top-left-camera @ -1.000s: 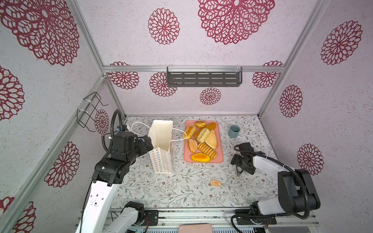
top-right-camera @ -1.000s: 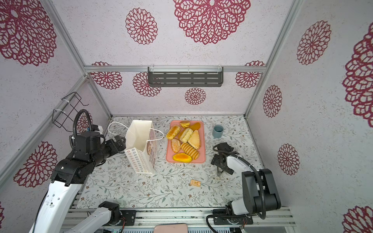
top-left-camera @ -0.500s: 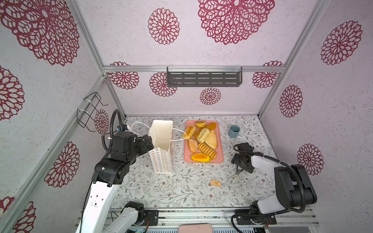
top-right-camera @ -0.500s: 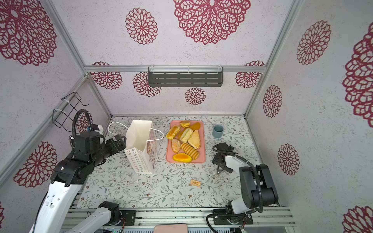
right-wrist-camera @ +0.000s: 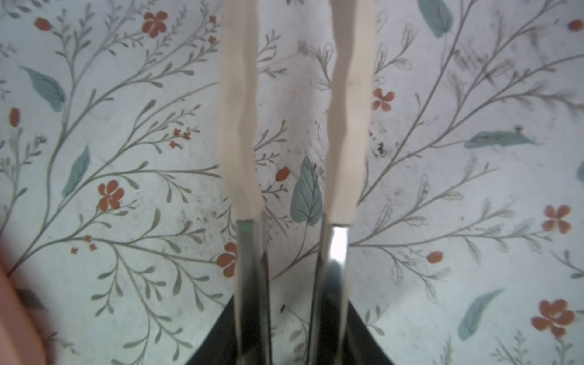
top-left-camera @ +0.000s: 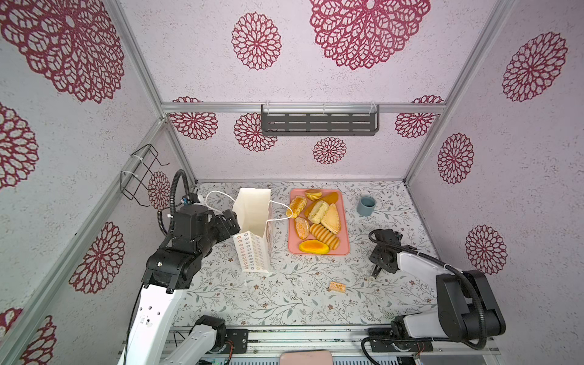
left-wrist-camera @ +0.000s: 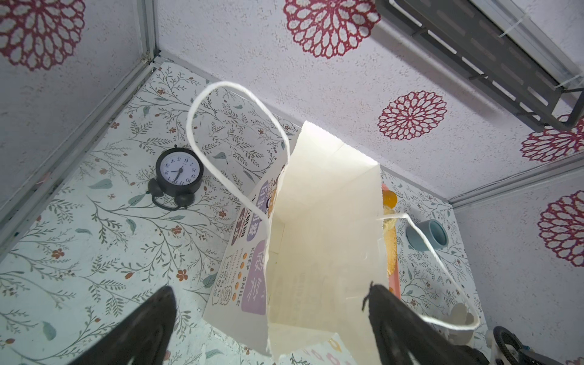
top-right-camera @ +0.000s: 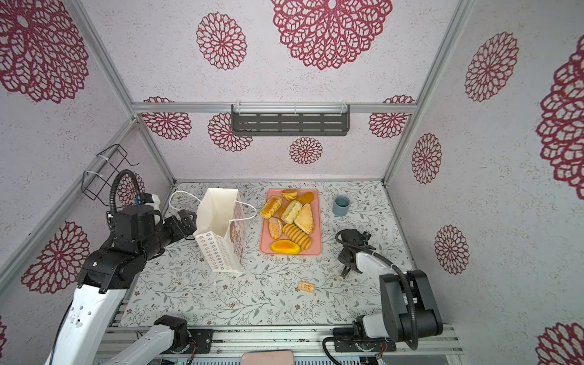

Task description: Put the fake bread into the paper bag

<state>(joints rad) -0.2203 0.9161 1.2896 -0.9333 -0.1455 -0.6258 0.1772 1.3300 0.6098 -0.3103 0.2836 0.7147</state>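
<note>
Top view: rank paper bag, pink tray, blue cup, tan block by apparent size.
1. pink tray and paper bag: look close; the bag stands tall toward the camera, so I won't rank them.
2. blue cup
3. tan block

The left end effector point(top-left-camera: 233, 222) gapes wide; the right end effector point(top-left-camera: 374, 274) points down, fingers point(right-wrist-camera: 238, 126) narrowly apart.

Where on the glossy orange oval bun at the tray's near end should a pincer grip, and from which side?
Take the orange bun across its short middle, straight down from above. It lies flat along the tray's near rim; the ridged loaf crowds its far side, so a sideways approach looks blocked.
</note>
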